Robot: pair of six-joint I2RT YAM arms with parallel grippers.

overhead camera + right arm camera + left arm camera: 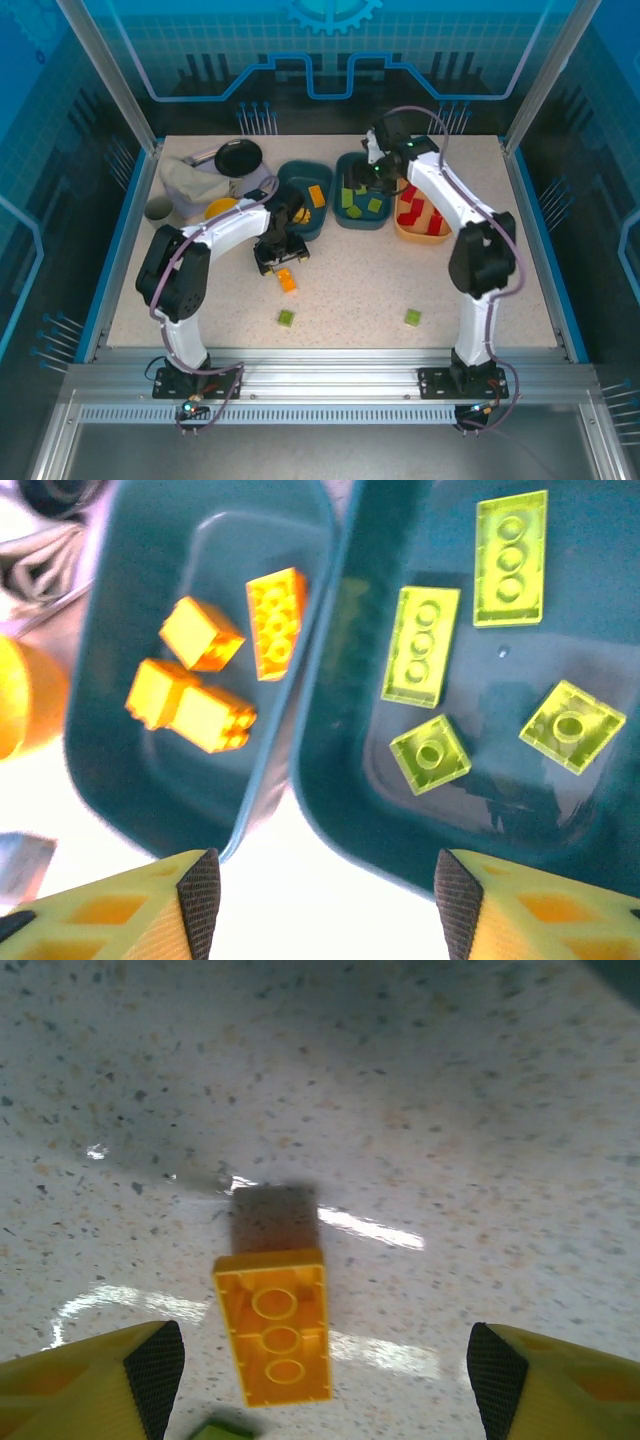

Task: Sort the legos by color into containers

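Left tool (322,1378) released, jaws spread wide, low over the counter (450,1110). Oblong orange brick (272,1338) lies flat on the counter between the fingers, touching neither.

Right tool (327,905) released, nothing in it, above the adjoining rims of two teal trays. Left teal tray (150,780) holds orange bricks (275,620). Right teal tray (520,660) holds light green bricks (422,645).

Pale orange tray (420,238) holds red bricks (412,215).

Two green bricks loose on the counter nearer the arm bases, well apart: one (286,318), another (413,317).

Three containers (362,226) stand in a row behind three loose legos (287,281) on the table (350,285).
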